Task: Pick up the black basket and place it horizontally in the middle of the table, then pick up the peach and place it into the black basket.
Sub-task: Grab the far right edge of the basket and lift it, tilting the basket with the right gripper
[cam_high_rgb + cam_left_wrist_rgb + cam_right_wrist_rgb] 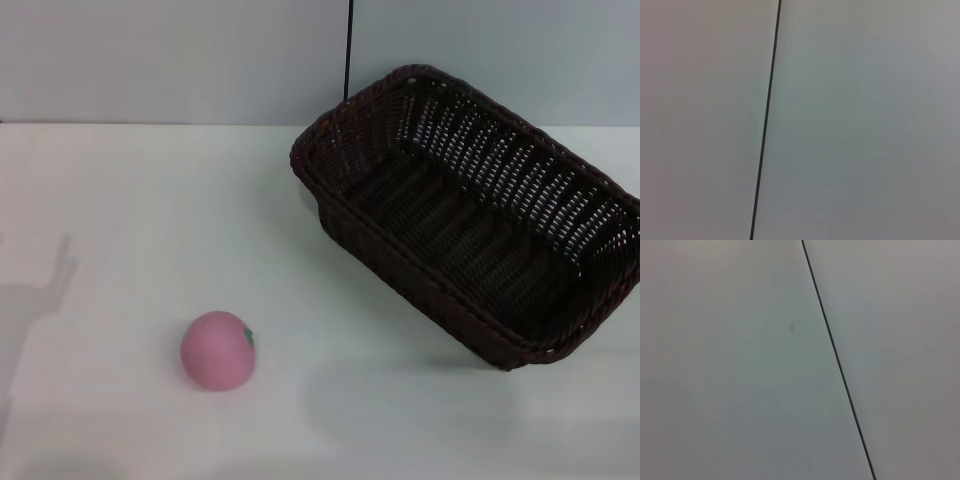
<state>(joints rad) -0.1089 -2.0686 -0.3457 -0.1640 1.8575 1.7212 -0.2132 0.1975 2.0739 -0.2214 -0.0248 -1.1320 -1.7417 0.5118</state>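
Note:
In the head view the black basket [470, 215] stands on the white table [150, 210] at the right, set at a slant, running from the back centre toward the right front; it holds nothing. The pink peach [217, 349] lies on the table at the front left, well apart from the basket. Neither gripper nor arm shows in the head view. Both wrist views show only the pale grey wall [855, 120] [730, 370] with a thin dark vertical line [765, 120] [837, 360].
The pale grey wall [150, 60] rises behind the table's back edge, with the thin dark line [348, 50] just behind the basket. A faint shadow [40, 290] falls on the table at the far left.

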